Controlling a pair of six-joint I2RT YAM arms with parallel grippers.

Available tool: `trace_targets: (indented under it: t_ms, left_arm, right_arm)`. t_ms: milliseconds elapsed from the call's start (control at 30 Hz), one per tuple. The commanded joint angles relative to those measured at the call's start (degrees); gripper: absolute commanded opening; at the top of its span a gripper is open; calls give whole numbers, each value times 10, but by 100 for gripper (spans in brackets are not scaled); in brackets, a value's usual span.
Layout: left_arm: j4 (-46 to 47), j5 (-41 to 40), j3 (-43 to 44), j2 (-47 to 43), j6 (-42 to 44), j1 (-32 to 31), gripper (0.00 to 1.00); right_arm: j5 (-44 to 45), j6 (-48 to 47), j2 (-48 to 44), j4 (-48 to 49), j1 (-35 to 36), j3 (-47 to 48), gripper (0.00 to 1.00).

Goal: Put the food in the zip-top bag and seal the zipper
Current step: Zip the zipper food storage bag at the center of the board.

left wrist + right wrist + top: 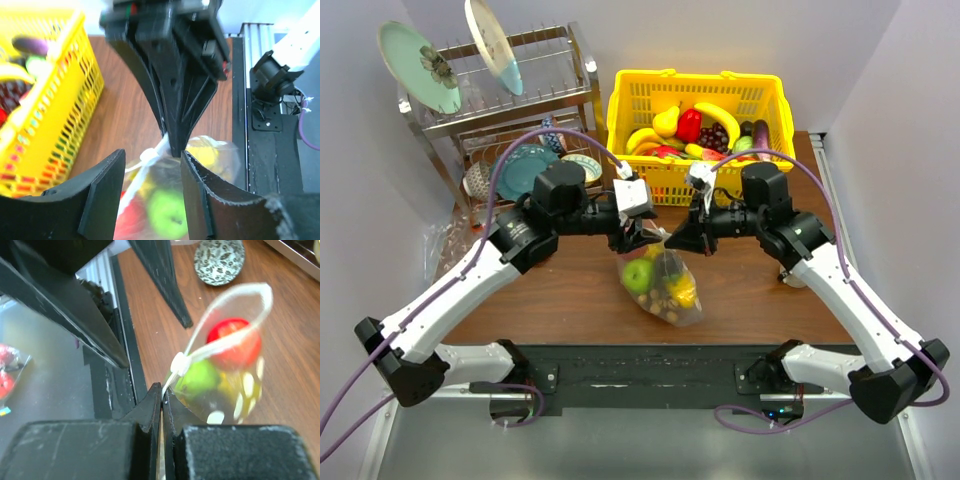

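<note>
Right claw [161, 392] is clenched on the bag's [662, 283] zipper [215, 350]. Left claw [152, 167] is released, short of it. The bag holds food [637, 275], mid worktop [550, 290], toward the near edge.

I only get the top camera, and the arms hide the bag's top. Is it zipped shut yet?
Observer: No. On the right wrist camera the zip-top bag has its mouth gaping in a loop beyond the white slider.
Operator: Who's holding it?
Observer: The right gripper is pinched shut on the bag's edge, right beside that slider.
Operator: And the left one?
Observer: Open. The left gripper has its fingers apart, both short of the bag's top.
</note>
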Motion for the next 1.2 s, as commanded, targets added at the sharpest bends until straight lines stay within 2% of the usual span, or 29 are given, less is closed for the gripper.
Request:
trace_targets:
  t_ms: [0, 500, 800, 867, 967, 1000, 1067, 1167]
  left_arm:
    - [-39, 47, 52, -1, 45, 0, 53]
    - [-64, 117, 67, 30, 60, 0, 52]
    - [-67, 121, 62, 26, 63, 0, 42]
    - [-64, 123, 57, 23, 63, 0, 36]
    - [-61, 123, 50, 21, 60, 0, 21]
    - [-60, 123, 48, 20, 59, 0, 12]
    - [-55, 119, 45, 17, 56, 0, 1]
    - [-49, 108, 39, 8, 49, 0, 0]
  right_arm:
    - [-35, -66, -1, -35, 16, 44, 0]
    - [-33, -124, -2, -82, 44, 93, 0]
    - [-33, -128, -2, -85, 45, 113, 0]
    - [-24, -131, -1, -91, 44, 118, 0]
    - [-13, -133, 0, -93, 45, 120, 0]
    - [-11, -133, -1, -92, 45, 119, 0]
    - [-3, -132, -1, -91, 44, 119, 0]
    - [19, -128, -1, -90, 45, 119, 0]
